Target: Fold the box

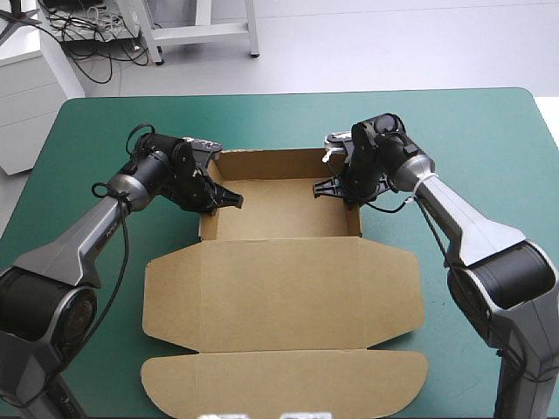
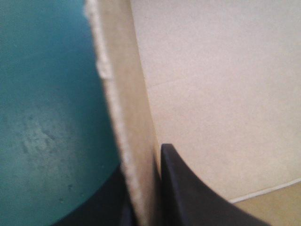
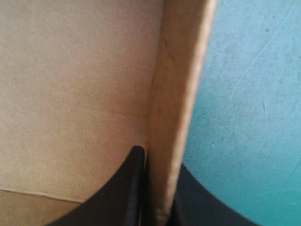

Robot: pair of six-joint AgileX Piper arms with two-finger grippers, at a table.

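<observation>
The brown box [image 1: 279, 262] lies mid-table as an open tray with raised walls at the far end and its lid flat toward the near edge. My left gripper [image 1: 217, 197] straddles the tray's left wall [image 2: 127, 127], one black finger [image 2: 188, 188] inside and one outside, shut on the board. On the opposite side, my right gripper [image 1: 342, 187] pinches the right wall [image 3: 176, 117] the same way, with one finger [image 3: 127, 188] inside the tray. Both wrist views show the tray floor on one side of the wall and teal-green cover on the other.
The teal-green table [image 1: 489, 131] surrounds the box. The flat lid and its rounded front flap [image 1: 279, 384] reach close to the near edge. Both arms come in over the table's sides toward the far end of the tray.
</observation>
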